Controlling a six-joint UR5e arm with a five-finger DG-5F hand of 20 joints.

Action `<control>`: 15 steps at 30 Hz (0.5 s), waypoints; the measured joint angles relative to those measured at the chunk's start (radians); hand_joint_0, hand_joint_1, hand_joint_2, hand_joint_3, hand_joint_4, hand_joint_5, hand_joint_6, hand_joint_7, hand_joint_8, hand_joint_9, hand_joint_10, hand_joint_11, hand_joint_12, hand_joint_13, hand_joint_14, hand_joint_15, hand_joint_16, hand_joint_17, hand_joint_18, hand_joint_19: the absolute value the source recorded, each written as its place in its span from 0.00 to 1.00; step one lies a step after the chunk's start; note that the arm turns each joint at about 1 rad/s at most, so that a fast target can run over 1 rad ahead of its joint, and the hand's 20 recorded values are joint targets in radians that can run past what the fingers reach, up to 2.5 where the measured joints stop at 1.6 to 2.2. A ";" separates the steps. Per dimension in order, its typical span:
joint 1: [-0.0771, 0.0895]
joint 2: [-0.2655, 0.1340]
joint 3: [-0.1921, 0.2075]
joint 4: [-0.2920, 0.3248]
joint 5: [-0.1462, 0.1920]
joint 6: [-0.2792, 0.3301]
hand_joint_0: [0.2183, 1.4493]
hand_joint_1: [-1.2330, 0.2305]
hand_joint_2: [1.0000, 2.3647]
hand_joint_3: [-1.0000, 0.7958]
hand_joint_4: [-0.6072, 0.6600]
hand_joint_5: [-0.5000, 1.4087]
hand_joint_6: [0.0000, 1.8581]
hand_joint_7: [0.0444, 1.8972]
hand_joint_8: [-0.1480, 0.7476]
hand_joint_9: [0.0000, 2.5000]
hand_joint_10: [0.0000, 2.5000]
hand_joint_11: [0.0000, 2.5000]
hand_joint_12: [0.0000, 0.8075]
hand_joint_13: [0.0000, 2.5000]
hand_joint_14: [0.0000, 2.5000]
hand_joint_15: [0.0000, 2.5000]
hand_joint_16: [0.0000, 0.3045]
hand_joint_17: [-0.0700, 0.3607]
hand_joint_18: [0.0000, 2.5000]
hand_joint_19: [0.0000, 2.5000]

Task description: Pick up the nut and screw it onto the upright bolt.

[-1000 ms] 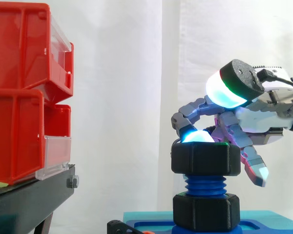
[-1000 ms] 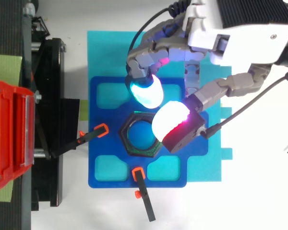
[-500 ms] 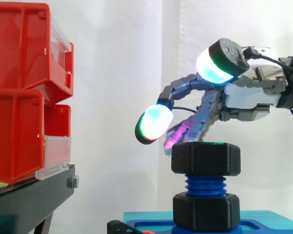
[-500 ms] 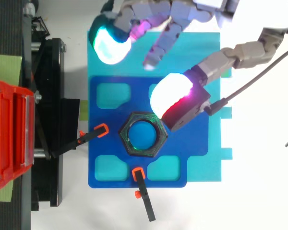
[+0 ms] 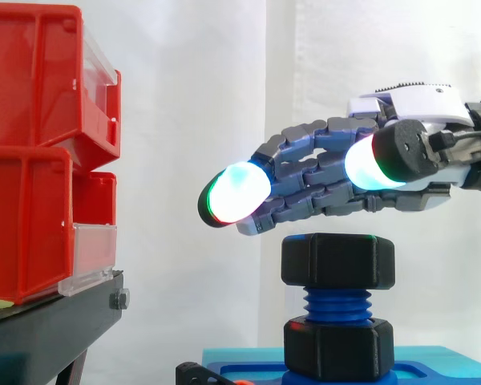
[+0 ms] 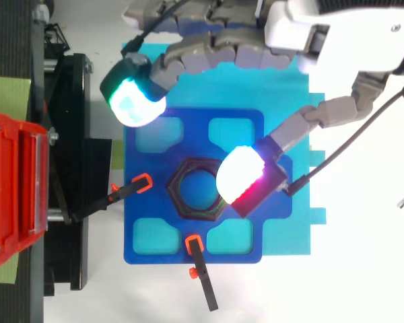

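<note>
Black nut (image 5: 337, 260), blue bolt (image 5: 337, 305), red bins (image 5: 40, 152).

Hand (image 5: 401, 172) level, fingers outstretched.

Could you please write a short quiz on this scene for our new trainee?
1. True or false: the hand's fingers are curled round the nut.
2. Where is the nut? A. held in the hand; B. on the upper end of the bolt; C. lying beside the bolt.
3. What colour is the bolt's thread?

Key:
1. False. The fingers are stretched out above the nut and hold nothing.
2. B.
3. Blue.
</note>
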 measured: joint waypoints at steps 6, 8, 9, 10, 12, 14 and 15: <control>0.013 0.000 -0.007 0.005 0.001 0.001 0.12 0.50 0.00 0.28 0.53 0.14 0.27 0.27 0.43 0.05 0.00 0.00 0.50 0.00 0.00 0.00 0.20 0.48 0.00 0.00; 0.016 0.000 -0.008 0.000 0.002 0.001 0.12 0.52 0.00 0.28 0.54 0.15 0.27 0.27 0.44 0.05 0.00 0.00 0.51 0.00 0.00 0.00 0.20 0.48 0.00 0.00; 0.018 0.000 -0.008 -0.003 0.002 0.001 0.12 0.53 0.00 0.28 0.54 0.15 0.27 0.28 0.44 0.06 0.00 0.00 0.50 0.00 0.00 0.00 0.20 0.48 0.00 0.00; 0.020 0.000 -0.008 -0.008 0.002 0.001 0.12 0.55 0.00 0.28 0.55 0.15 0.27 0.28 0.44 0.06 0.00 0.00 0.51 0.00 0.00 0.00 0.20 0.48 0.00 0.00; 0.023 0.000 -0.008 -0.014 0.002 0.001 0.12 0.57 0.00 0.28 0.56 0.16 0.27 0.29 0.45 0.07 0.00 0.00 0.51 0.00 0.00 0.00 0.20 0.48 0.00 0.00; 0.026 0.000 -0.008 -0.020 0.002 0.001 0.12 0.59 0.00 0.28 0.56 0.16 0.27 0.30 0.45 0.08 0.00 0.00 0.51 0.01 0.00 0.00 0.20 0.48 0.00 0.00; 0.028 0.000 -0.008 -0.023 0.002 0.001 0.12 0.60 0.00 0.28 0.57 0.16 0.27 0.30 0.45 0.08 0.00 0.00 0.51 0.01 0.00 0.00 0.20 0.48 0.00 0.00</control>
